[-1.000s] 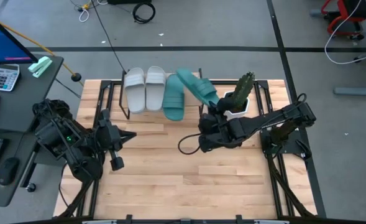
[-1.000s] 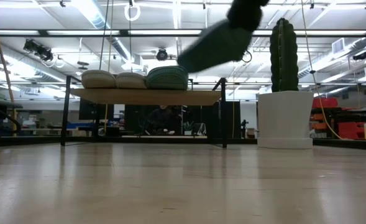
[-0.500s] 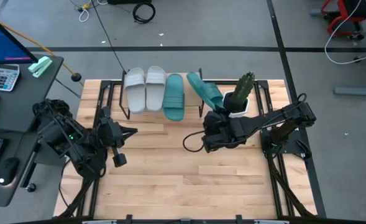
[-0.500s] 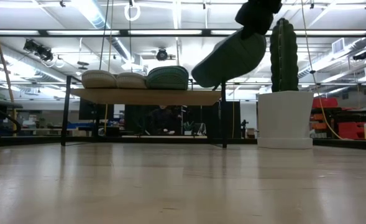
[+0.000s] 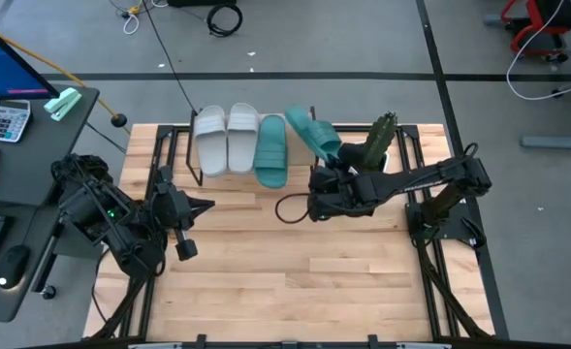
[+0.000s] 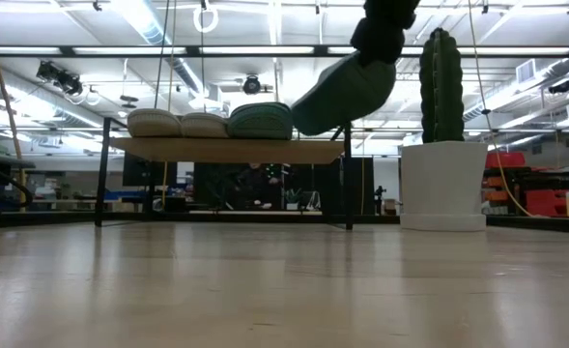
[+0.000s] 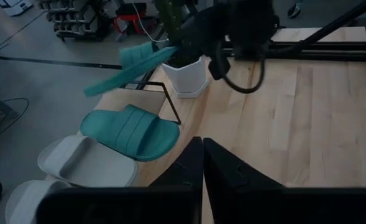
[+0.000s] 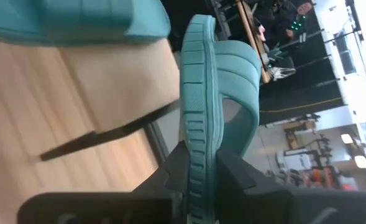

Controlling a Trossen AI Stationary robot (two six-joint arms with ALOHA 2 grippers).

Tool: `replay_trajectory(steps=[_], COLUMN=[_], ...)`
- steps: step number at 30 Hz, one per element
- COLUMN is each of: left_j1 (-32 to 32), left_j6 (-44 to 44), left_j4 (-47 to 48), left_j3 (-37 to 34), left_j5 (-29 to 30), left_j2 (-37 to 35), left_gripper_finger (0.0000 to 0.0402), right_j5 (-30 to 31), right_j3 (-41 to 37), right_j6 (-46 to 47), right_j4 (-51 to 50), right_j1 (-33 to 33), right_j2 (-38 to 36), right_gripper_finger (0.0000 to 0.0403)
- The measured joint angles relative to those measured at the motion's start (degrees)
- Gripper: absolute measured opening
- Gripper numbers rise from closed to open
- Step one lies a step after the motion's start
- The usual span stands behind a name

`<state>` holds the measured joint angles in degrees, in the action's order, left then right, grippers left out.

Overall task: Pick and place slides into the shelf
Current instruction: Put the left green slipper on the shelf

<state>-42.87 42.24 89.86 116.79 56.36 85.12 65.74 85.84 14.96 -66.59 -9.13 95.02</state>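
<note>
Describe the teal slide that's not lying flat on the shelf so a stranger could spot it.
Find the low wooden-topped shelf at the table's far edge. Three rubber slides lie flat on it; the fourth, teal rubber slide, hangs tilted over its cactus-side end, pinched by the right pincer.

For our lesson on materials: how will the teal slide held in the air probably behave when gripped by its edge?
The teal slide juts from the right claw without drooping, so it is probably fairly stiff and light. Its ribbed sole edge likely resists slipping. Pinched at one end and tilted over the shelf, it might pivot.
</note>
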Motion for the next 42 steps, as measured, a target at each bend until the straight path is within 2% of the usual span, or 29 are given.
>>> replay_trajectory(steps=[5, 12, 20, 26, 31, 35, 42], left_j1=[0.00, 0.01, 0.01, 0.00, 0.02, 0.02, 0.00], left_j6=[-0.07, -0.94, -0.98, -0.96, -0.98, -0.94, -1.52], left_j4=[0.00, 0.01, 0.02, 0.02, 0.00, 0.00, 0.02], left_j3=[0.00, 0.00, 0.00, 0.00, 0.04, 0.04, 0.04], left_j5=[0.00, 0.00, 0.00, -0.02, -0.02, -0.05, -0.04], left_j2=[0.00, 0.00, 0.00, 0.00, -0.02, -0.02, -0.02], left_gripper_finger=[0.0023, 0.0005, 0.0024, 0.0014, 0.0005, 0.0017, 0.0013], right_j5=[-0.35, -2.45, -5.42, -6.88, -8.51, -10.41, -10.65], right_j3=[0.00, 0.02, 0.07, 0.09, 0.11, 0.11, 0.09], right_j6=[-2.90, -3.22, -8.08, -11.74, -11.98, -10.86, -12.36], right_j4=[0.55, 0.90, 4.07, 5.39, 5.68, 5.49, 6.47], right_j1=[1.28, 2.39, 3.59, 4.64, 7.02, 8.71, 8.12], right_j2=[0.00, 0.00, 0.28, 1.88, 2.80, 2.86, 2.86], right_gripper_finger=[0.0048, 0.0048, 0.0047, 0.0046, 0.0046, 0.0046, 0.0046])
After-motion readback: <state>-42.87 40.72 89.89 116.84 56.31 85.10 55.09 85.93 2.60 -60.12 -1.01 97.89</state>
